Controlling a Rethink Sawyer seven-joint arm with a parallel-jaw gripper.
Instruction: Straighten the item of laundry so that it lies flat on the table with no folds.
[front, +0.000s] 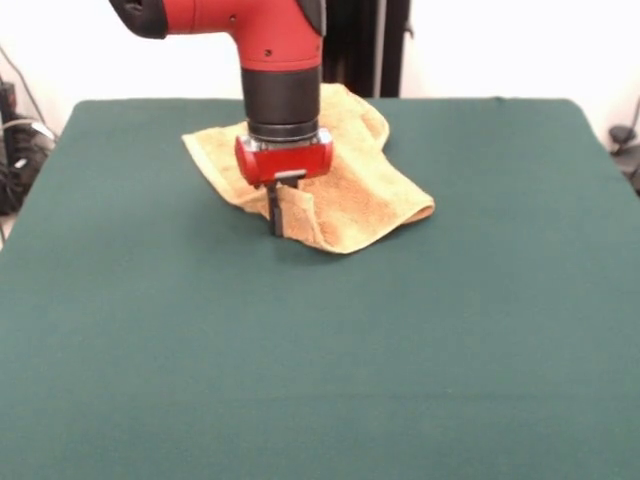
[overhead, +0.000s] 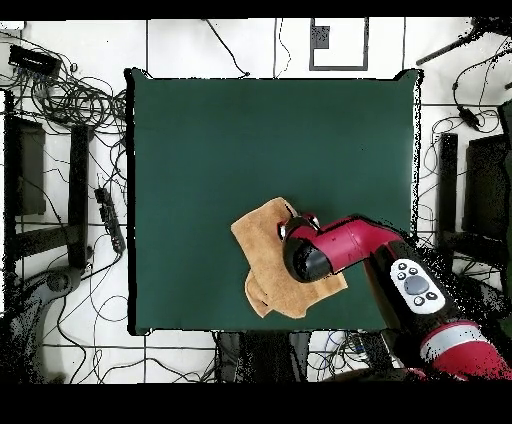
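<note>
The golden-orange towel (front: 355, 185) lies crumpled on the far middle part of the dark green table (front: 320, 360), with folded layers and a corner pointing right. My gripper (front: 277, 218) points straight down at the towel's near edge. Its dark fingers look shut on a raised flap of that edge, close to the table. In the overhead view the towel (overhead: 265, 250) lies near the table's (overhead: 250, 140) bottom edge, partly under my red arm (overhead: 345, 245). The arm hides part of the gripper there. No white tag shows.
The black pedestal (front: 365, 45) stands behind the table's far edge. Cables lie off the table's left side (front: 15, 150). In the overhead view, cables (overhead: 75, 95) and dark equipment (overhead: 25, 170) lie on the floor round the table.
</note>
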